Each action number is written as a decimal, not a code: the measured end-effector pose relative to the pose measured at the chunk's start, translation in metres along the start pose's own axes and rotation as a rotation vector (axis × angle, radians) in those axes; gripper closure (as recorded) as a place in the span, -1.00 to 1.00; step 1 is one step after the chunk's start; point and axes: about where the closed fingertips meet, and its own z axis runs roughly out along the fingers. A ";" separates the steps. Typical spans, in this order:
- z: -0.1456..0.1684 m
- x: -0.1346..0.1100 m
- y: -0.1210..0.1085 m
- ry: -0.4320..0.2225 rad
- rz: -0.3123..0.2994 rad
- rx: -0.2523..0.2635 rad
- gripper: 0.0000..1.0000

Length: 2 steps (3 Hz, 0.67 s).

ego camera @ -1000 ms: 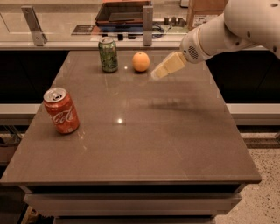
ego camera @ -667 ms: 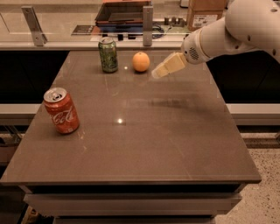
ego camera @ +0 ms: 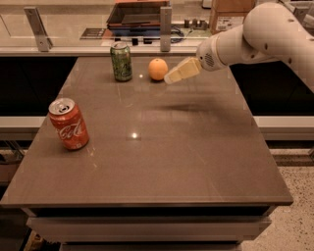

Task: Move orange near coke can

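Observation:
The orange (ego camera: 158, 69) sits on the far part of the brown table (ego camera: 162, 147), just right of a green drink can (ego camera: 121, 61). The red coke can (ego camera: 68, 123) stands upright near the table's left edge, well in front of the orange. My gripper (ego camera: 172, 77) comes in from the right on a white arm (ego camera: 255, 37); its tip hovers just right of the orange, close to it, above the table.
A counter with metal brackets (ego camera: 37, 22), a dark tray (ego camera: 137, 12) and a cardboard box (ego camera: 230, 14) runs behind the table. Floor shows at the lower right.
The gripper has moved a little left, closer to the orange. The orange and both cans have not moved.

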 end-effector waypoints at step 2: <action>0.042 -0.010 -0.008 -0.079 -0.003 -0.061 -1.00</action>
